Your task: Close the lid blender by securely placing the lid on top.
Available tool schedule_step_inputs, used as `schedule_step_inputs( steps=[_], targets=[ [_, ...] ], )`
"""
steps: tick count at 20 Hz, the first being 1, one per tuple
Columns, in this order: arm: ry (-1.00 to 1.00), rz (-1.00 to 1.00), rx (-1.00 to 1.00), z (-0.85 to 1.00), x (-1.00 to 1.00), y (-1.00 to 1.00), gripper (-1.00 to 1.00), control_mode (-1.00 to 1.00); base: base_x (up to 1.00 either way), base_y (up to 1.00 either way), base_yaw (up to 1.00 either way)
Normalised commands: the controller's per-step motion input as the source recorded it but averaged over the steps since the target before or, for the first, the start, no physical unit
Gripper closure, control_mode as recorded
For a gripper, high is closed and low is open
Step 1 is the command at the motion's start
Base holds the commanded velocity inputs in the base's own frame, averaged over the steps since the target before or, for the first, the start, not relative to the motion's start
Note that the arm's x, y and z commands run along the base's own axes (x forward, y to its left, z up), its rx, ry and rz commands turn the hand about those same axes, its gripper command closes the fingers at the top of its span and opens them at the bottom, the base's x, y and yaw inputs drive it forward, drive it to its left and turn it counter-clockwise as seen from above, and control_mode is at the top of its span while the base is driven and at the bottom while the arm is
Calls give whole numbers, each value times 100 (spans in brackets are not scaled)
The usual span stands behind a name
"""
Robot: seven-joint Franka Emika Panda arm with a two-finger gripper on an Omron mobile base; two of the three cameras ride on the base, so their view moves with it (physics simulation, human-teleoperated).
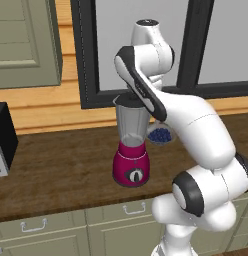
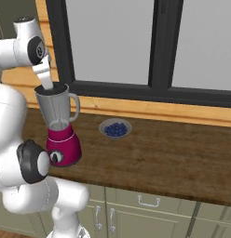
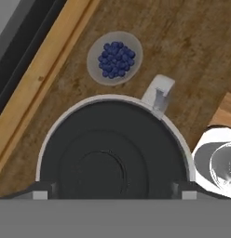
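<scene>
The blender (image 1: 131, 150) stands on the wooden counter (image 1: 61, 170), with a magenta base, a dark dial and a clear jar with a side handle (image 2: 75, 108). The dark round lid (image 3: 108, 153) lies flat on the jar's rim and covers the mouth; it also shows as a dark cap (image 2: 56, 89). My gripper (image 3: 112, 191) hangs straight above it and is open, with one fingertip near each edge of the lid. In the right base view the gripper (image 2: 46, 86) points down onto the blender's (image 2: 61, 130) top.
A small bowl of blueberries (image 2: 115, 128) sits on the counter just beyond the blender's handle, also seen from the hand (image 3: 114, 58). A dark-framed window (image 2: 154, 51) runs behind the counter. A black appliance (image 1: 3, 137) stands at the far left.
</scene>
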Motion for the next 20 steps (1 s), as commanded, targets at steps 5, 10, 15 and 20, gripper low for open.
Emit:
schedule_step_inputs(
  steps=[5, 10, 15, 20],
  targets=[
    [-20, 0, 13, 0, -58, -36, -100, -100, 0, 0, 0],
    [-17, 0, 17, 0, -70, -59, -100, -100, 0, 0, 0],
    [-14, 0, 16, -2, -71, -74, -100, -100, 0, 0, 0],
    [-6, -4, 9, -12, -60, -69, -100, -100, 0, 0, 0]
  ],
)
